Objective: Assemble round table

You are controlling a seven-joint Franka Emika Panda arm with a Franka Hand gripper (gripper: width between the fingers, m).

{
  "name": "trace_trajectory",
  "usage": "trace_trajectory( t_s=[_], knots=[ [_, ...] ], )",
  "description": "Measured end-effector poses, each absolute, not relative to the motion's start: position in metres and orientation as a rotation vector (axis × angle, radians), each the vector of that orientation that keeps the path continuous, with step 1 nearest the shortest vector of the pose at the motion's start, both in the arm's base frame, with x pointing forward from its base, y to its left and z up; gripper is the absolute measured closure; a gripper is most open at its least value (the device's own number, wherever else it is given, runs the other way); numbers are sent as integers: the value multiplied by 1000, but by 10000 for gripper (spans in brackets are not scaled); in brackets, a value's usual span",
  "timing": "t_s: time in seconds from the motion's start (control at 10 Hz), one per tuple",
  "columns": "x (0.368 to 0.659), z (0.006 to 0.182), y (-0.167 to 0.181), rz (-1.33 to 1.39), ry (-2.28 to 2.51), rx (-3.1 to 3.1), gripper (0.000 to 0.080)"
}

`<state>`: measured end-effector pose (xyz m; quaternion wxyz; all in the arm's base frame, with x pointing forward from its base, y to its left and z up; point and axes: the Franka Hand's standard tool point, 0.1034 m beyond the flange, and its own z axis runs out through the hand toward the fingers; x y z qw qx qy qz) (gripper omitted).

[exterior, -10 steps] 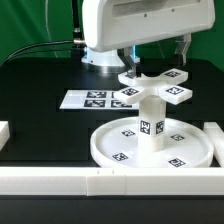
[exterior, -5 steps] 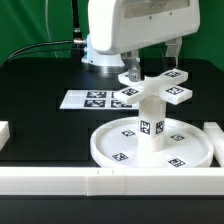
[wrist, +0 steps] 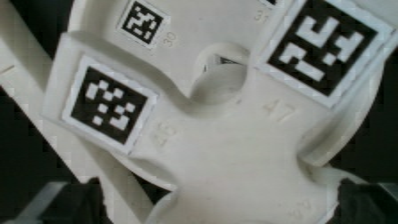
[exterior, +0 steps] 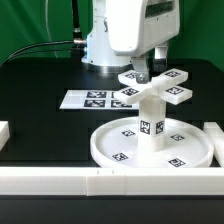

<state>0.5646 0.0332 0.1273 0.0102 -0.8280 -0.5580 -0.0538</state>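
Observation:
The round disc lies on the table with the short post standing upright at its middle. The cross-shaped piece sits level on top of the post. My gripper hangs straight down over the cross's middle, fingertips at the level of the piece. In the wrist view the cross fills the frame very close, and my gripper shows only as dark fingers at the two lower corners, set wide to either side of the cross's middle. It looks open.
The marker board lies flat behind the disc toward the exterior view's left. White border rails run along the front, with short pieces at the left and right. The arm's base stands at the back.
My hand has turned about its vertical axis and shifted toward the exterior view's left. The cross, post and disc have stayed almost still.

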Motion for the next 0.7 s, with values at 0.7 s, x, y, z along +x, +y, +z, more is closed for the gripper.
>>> trace_trajectory(
  t_s=[0.7],
  knots=[
    [557,115,31,-135,-1982,-2426,150]
  ],
)
